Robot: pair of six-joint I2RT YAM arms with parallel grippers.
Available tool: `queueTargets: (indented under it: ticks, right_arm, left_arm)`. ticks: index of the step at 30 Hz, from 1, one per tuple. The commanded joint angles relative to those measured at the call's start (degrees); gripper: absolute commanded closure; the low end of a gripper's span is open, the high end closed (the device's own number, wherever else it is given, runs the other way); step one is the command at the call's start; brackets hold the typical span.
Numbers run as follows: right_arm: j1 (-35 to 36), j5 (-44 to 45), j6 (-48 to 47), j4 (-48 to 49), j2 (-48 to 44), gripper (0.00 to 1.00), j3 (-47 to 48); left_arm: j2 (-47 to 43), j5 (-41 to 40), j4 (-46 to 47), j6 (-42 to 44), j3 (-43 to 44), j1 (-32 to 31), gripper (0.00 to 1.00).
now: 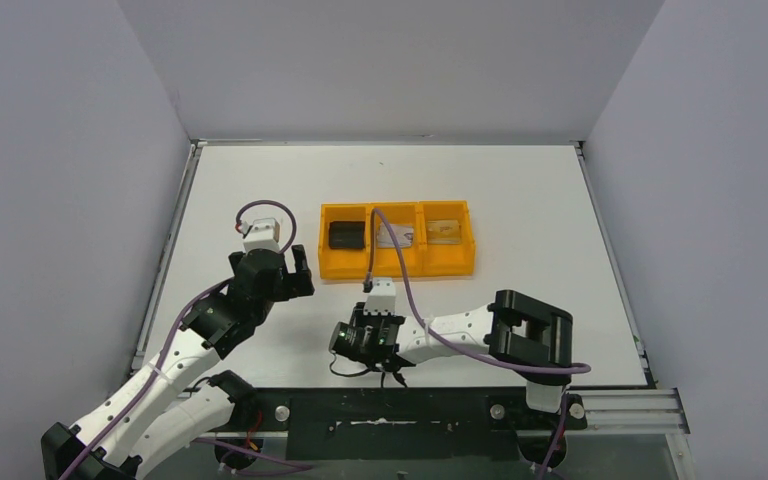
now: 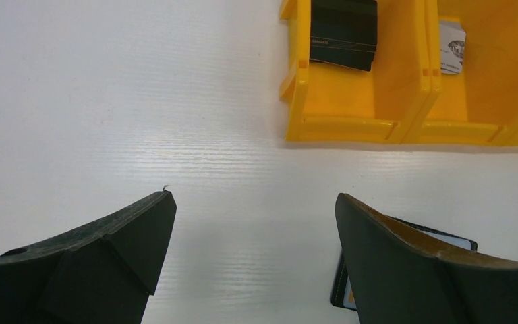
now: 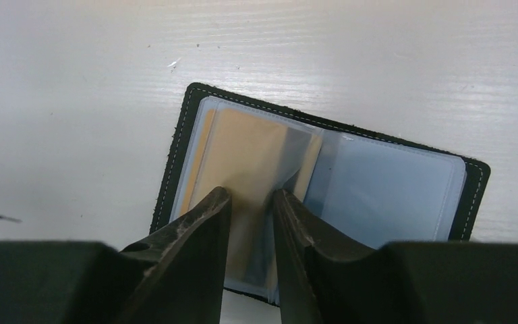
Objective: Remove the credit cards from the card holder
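Working the pocket of the card holder [image 3: 391, 189], which lies open and flat on the surface [image 1: 520, 180] just in front of the arm bases, near side of the orange tray [image 1: 397, 272].

- Right tool [image 3: 251, 194]: down over the holder's left pocket, jaws drawn close with only a thin slot between. A gold-tan card [image 3: 249, 148] shows in that slot. Cannot tell whether the jaws are actually biting the card or the clear pocket film. The film looks ruffled up beside the right finger.
- Left tool [image 2: 254, 197]: jaws wide apart, nothing between them, hovering over bare surface to the left of the holder and apart from it.
- Tray: silvery card [image 1: 395, 237] in the middle compartment, a gold-looking one [image 1: 445, 228] in the right, flat black cards [image 1: 346, 235] in the left. Judged: at least three cards out, one left in the pocket.

Doing this step well, as I judge it:
- Grip the card alone, not the film, or the whole holder will lift.
- Pull along the pocket's opening, low and straight, without twisting.
- The holder is light and unpinned, so pressing its far leaf down with the left tool would probably stop it dragging.
- Check that the card clears the pocket before lifting towards the tray.
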Motion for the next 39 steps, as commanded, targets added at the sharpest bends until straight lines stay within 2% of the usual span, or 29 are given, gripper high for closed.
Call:
queueTargets:
  ticks: [1, 6, 12, 18, 24, 29, 34, 39]
  right_arm:
    - [-0.6, 1.4, -1.1, 1.3, -0.7, 0.75, -2.9]
    - [-1.1, 0.7, -5.0, 5.9, -3.5, 0.86, -6.5]
    - [-1.4, -2.7, -14.2, 17.3, -8.2, 0.96, -11.4]
    - [-2.4, -7.2, -20.8, 27.4, -12.8, 0.98, -15.5]
    - [-3.9, -11.8, -21.4, 37.1, -16.0, 0.99, -20.3]
    - [-5.3, -14.4, -18.4, 42.2, -17.5, 0.99, -24.0]
    - [-7.7, -17.6, -13.7, 50.4, -18.8, 0.99, -30.3]
    - [-9.3, -19.1, -10.7, 57.1, -19.6, 0.99, -35.5]
  left_arm:
    - [-0.3, 0.3, 2.9, 0.1, 0.5, 0.5, 0.09]
    - [-0.3, 0.2, 2.9, 0.0, 0.5, 0.4, 0.09]
    - [-0.2, 0.3, 3.0, 0.1, 0.5, 0.4, 0.09]
    - [0.0, 0.6, 2.9, -0.1, 0.5, 0.5, 0.09]
    - [-0.6, 3.4, 2.9, -2.5, 0.1, 0.5, 0.09]
    - [-2.4, 10.0, 5.2, -6.8, -0.9, 0.5, 0.04]
    - [-3.1, 23.5, 13.5, -12.8, -6.8, 0.5, 0.03]
    - [0.7, 34.8, 22.2, -16.8, -10.8, 0.5, 0.12]
